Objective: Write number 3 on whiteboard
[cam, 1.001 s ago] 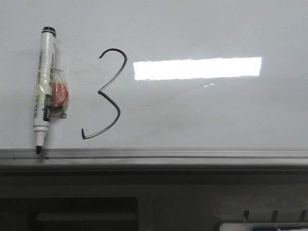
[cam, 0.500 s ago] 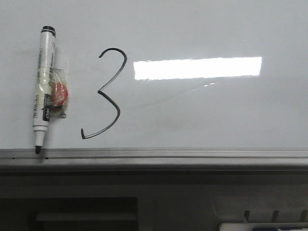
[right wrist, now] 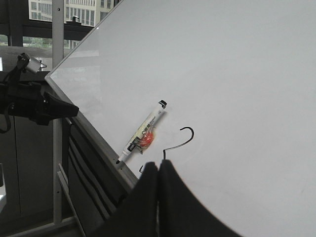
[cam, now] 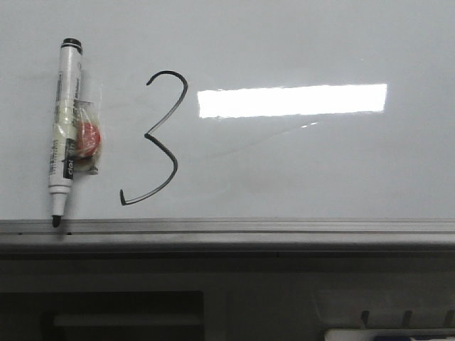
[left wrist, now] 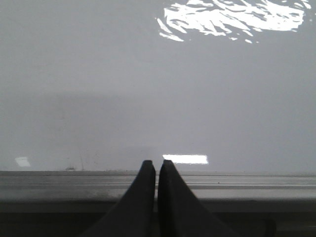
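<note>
A thin black number 3 (cam: 165, 142) is drawn on the whiteboard (cam: 320, 163), left of centre in the front view. A white black-tipped marker (cam: 64, 128) rests tip-down on the board's grey rail (cam: 249, 227), with a small red piece (cam: 88, 137) stuck to its side. No gripper shows in the front view. In the right wrist view my right gripper (right wrist: 158, 164) is shut and empty, held away from the board; its fingers hide the lower part of the 3 (right wrist: 183, 138), and the marker (right wrist: 142, 131) shows beside it. My left gripper (left wrist: 156, 163) is shut and empty, facing a bare part of the board (left wrist: 148, 74).
A dark grey ledge (cam: 227, 284) runs below the rail, with a white tray (cam: 387, 334) at its lower right. In the right wrist view the left arm's dark gripper (right wrist: 44, 106) sits beyond the board's edge, with windows behind. A bright light reflection (cam: 291, 101) lies on the board.
</note>
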Robot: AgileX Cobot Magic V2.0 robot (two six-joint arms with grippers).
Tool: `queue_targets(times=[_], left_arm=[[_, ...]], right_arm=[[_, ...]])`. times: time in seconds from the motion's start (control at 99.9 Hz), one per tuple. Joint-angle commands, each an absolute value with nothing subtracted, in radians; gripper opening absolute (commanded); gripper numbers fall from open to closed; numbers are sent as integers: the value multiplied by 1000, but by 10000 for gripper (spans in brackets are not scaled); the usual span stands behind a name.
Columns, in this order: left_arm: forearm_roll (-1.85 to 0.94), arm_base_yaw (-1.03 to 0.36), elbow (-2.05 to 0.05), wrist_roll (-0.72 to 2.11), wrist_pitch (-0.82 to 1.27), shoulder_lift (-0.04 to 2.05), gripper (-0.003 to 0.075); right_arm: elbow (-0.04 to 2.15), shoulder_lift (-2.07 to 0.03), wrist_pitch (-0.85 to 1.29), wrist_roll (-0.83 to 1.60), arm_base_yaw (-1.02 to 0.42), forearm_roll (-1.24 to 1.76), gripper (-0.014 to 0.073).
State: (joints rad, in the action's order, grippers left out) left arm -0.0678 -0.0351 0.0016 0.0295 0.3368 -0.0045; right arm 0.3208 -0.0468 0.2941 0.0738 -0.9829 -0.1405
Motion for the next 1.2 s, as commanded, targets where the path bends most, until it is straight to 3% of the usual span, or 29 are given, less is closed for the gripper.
queue_targets(times=[0.0,0.41,0.6,0.991,1.191], left_arm=[[-79,-34,11,17,294,-29,-21],[-79,-34,11,17,294,-29,-21],[-79,-34,11,17,294,-29,-21],[-79,-34,11,17,294,-29,-21],[-79,-34,11,17,294,-29,-21]], right_arm=[[347,-60,214,72,-977,-156,-61],[295,-60,132,72,-937,-156,-61],[230,-64,0,72,-734,-146,-61],[79,-64,-51,72,-111,-113,-61],[-23,-44,-115,72,-5,-31,-61]])
